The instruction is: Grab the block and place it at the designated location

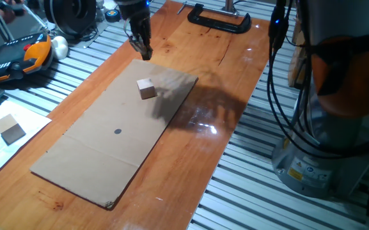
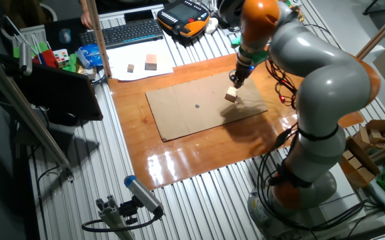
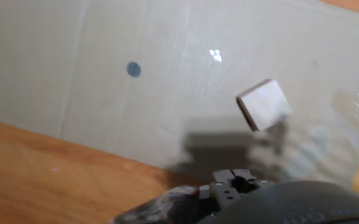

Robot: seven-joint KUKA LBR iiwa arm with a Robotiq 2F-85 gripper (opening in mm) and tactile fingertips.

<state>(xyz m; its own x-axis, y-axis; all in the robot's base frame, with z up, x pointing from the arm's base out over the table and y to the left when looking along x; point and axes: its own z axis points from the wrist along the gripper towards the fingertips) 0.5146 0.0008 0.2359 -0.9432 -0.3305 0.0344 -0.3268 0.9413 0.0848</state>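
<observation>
The block (image 1: pixel 146 89) sat free on the cardboard sheet (image 1: pixel 94 163), well apart from the dot (image 1: pixel 118 132), while the gripper (image 1: pixel 144 51) hung nearby, fingers shut, grasping nothing.

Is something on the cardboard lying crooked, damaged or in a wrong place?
Nothing looks damaged. The block only sits turned against the edges of the cardboard sheet, apart from the dot. The gripper hangs above the sheet.
</observation>
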